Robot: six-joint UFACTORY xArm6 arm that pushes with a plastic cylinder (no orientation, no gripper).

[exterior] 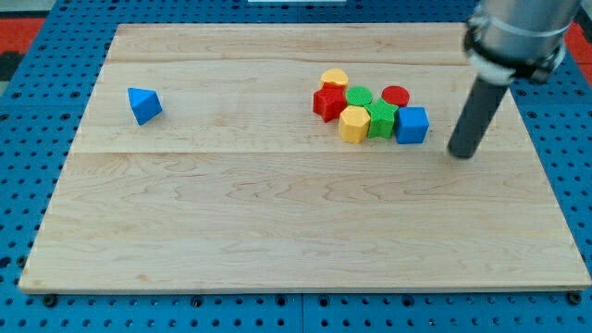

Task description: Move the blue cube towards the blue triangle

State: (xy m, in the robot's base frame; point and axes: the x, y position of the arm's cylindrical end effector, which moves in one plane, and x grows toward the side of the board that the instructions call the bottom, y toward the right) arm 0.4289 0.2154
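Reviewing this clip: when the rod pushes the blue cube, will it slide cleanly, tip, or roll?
The blue cube sits flat-faced on the smooth wooden board, so it will probably slide rather than roll or tip. It touches the green block on its left, so a leftward push from my tip, now apart on its right, would likely drag the cluster along.

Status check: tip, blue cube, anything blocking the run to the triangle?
My tip at view's right of blue cube, apart. Cube against green block; cluster sits between it and blue triangle far at view's left.
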